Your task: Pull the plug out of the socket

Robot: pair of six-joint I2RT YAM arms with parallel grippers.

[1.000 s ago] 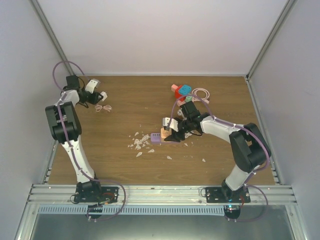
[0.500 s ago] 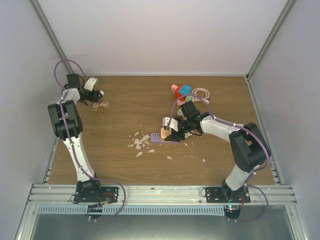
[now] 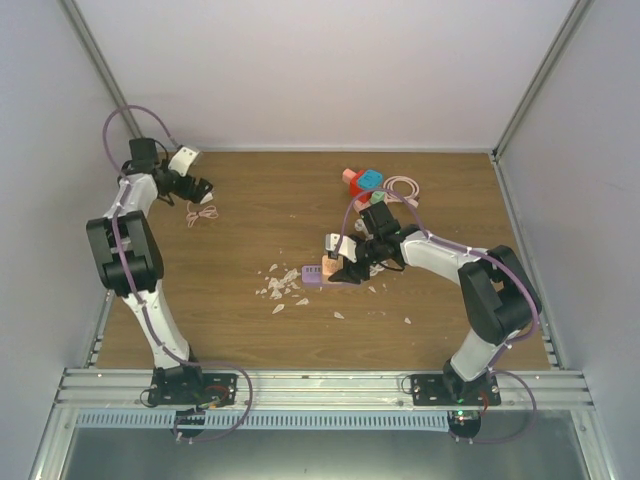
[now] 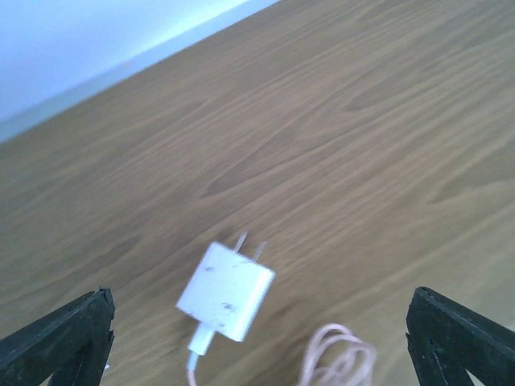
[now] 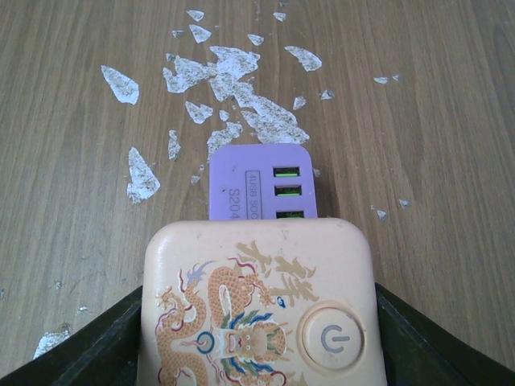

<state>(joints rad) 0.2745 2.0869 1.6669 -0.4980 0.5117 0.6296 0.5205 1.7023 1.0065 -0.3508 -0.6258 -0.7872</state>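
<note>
A white two-prong plug point(image 4: 225, 291) with a pink cable point(image 4: 338, 362) lies free on the wooden table, seen small in the top view point(image 3: 203, 214). My left gripper point(image 3: 198, 187) hangs just above it, open and empty, its fingertips point(image 4: 56, 342) wide on either side of the plug. My right gripper point(image 3: 337, 268) is shut on a peach socket cube point(image 5: 257, 310) with a dragon print and a power button. A purple USB block point(image 5: 260, 183) sticks out of the cube's far side. The cube also shows in the top view point(image 3: 326, 270).
White paper scraps point(image 3: 280, 285) are scattered left of the socket, and show beyond it in the right wrist view point(image 5: 233, 88). Red and blue cubes point(image 3: 362, 180) and a coiled pink cable point(image 3: 402, 188) sit at the back right. Walls close in the left and back.
My left arm has swung its wrist up and back towards the left wall, staying over the white plug. The right arm and socket have not moved.
</note>
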